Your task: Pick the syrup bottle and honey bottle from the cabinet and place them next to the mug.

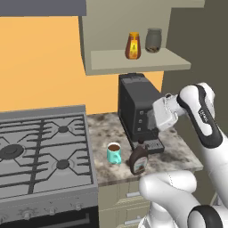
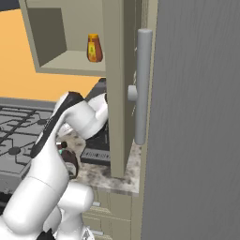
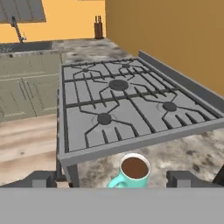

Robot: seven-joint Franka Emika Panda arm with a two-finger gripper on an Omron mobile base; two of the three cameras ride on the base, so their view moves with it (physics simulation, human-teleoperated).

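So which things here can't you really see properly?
- Syrup bottle, right base view: partly hidden behind the arm.
- Mug, hand view: lower part cut off at the bottom.
- Grey jar, left base view: contents too small to tell.
- Honey bottle: label too small to read.

Setting: rendered home kitchen. Indicators: gas stove with grated burners, marbled counter, coffee machine, open wall cabinet, base cupboards, knife block, orange walls.

Orange wall behind grey stove and speckled counter.
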